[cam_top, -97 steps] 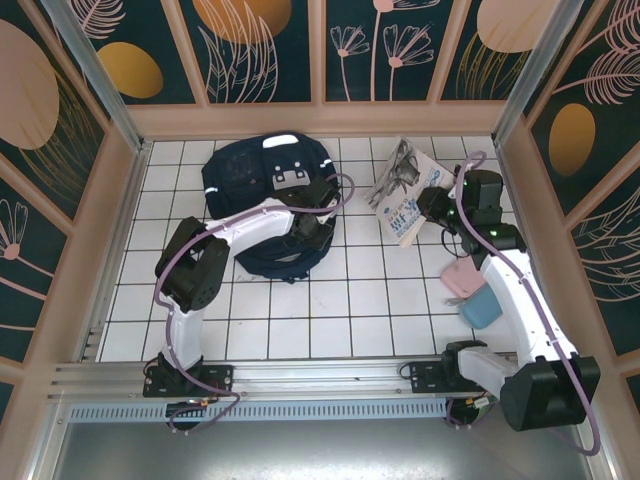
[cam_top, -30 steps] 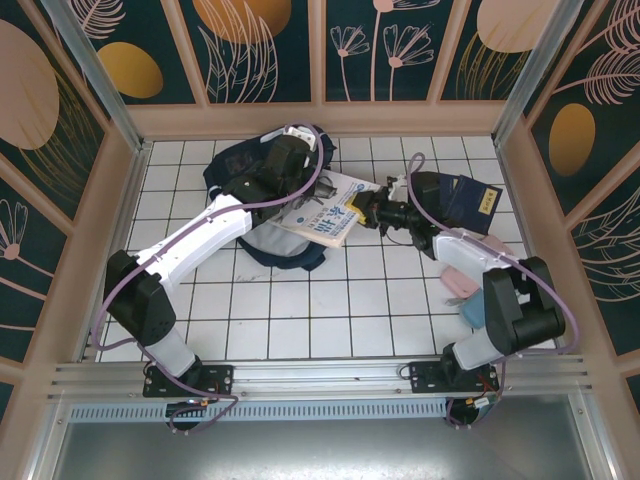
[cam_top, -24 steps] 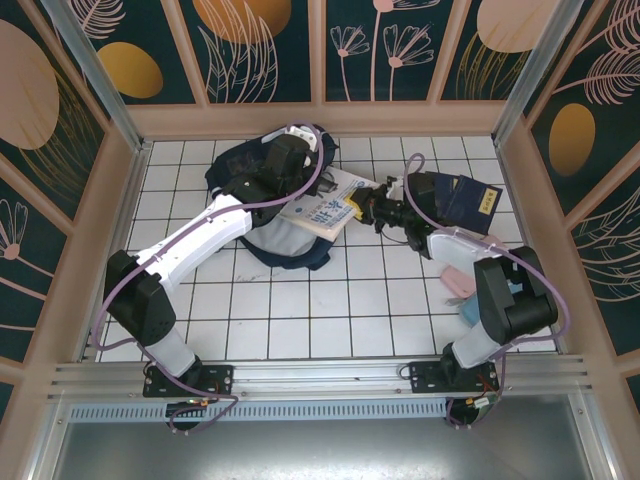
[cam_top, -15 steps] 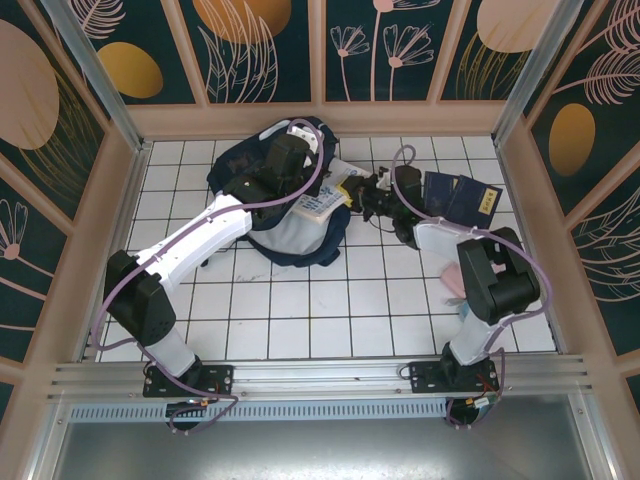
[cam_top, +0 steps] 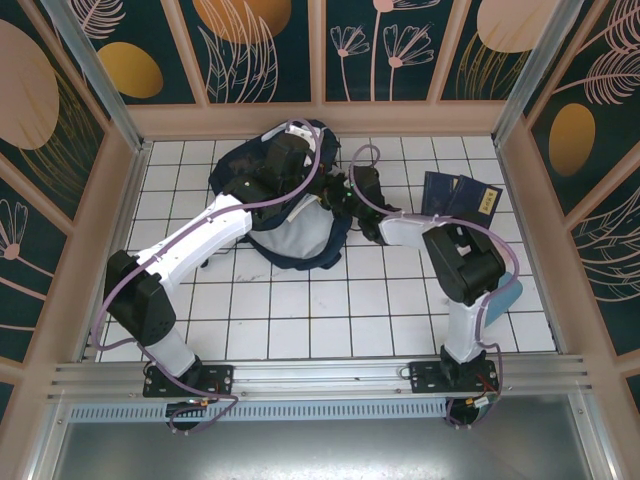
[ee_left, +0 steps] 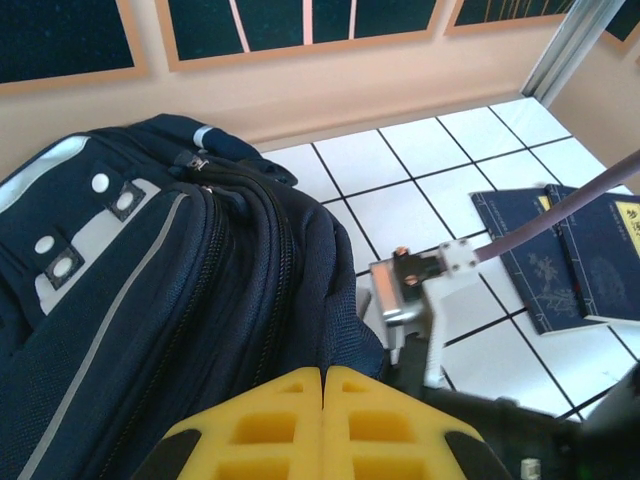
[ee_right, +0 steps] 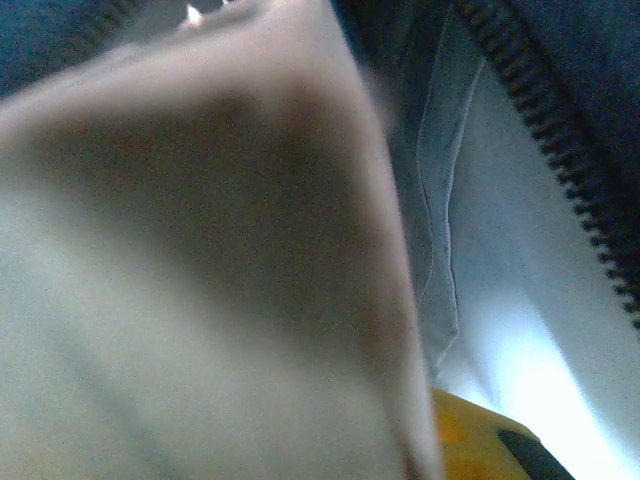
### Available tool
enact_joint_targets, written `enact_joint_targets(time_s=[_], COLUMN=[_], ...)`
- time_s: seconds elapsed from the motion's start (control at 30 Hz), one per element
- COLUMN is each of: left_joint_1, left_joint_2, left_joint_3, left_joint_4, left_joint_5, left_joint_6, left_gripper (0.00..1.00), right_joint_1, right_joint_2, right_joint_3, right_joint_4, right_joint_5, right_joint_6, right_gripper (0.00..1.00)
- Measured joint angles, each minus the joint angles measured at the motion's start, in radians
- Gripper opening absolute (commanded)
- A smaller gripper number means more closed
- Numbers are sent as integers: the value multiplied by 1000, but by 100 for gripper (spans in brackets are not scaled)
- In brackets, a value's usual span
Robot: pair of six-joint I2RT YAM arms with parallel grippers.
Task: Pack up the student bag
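Note:
The student bag (cam_top: 268, 192), dark navy with a white stripe, lies at the back left of the tiled floor, its mouth open toward the right and light grey lining (cam_top: 300, 232) showing. My left gripper (cam_top: 300, 172) is shut on the navy fabric at the edge of the opening (ee_left: 345, 330) and holds it up. My right gripper (cam_top: 335, 195) reaches into the mouth, shut on a magazine. In the right wrist view the magazine (ee_right: 200, 280) is a pale blur against the yellow finger (ee_right: 470, 440), with grey lining (ee_right: 520, 260) and zipper teeth (ee_right: 560, 150) beside it.
Two dark blue booklets (cam_top: 460, 195) lie on the tiles right of the bag, also in the left wrist view (ee_left: 560, 250). A light blue object (cam_top: 506, 296) sits by the right wall behind my right arm. Wooden walls close in the floor on three sides.
My right gripper has moved left with the magazine, from the tiles beside the bag into its open mouth, where the magazine is now mostly hidden. My left gripper kept its hold.

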Motion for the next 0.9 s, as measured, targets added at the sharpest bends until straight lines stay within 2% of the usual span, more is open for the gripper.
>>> enact_joint_targets(time_s=[0.23,0.77,0.83,0.9], left_joint_1=[0,16,19,21], left_joint_2=[11,20,21,21], left_joint_3=[6,13,13,13], left_joint_4=[0,-29,-31,-31], left_joint_5=[-10,-1,-2,-5], left_joint_6=[-42,-48,-48,-48], left_gripper=[0,0,0,0], right_joint_1=[29,72,72,72], right_joint_2=[70,278,292,298], right_joint_3=[7,238,253,261], right_joint_4=[62,103,103,104], right_joint_5=[129,245,244,243], right_joint_6=[-4,-45,-60,-68], right_gripper=[0,0,6,22])
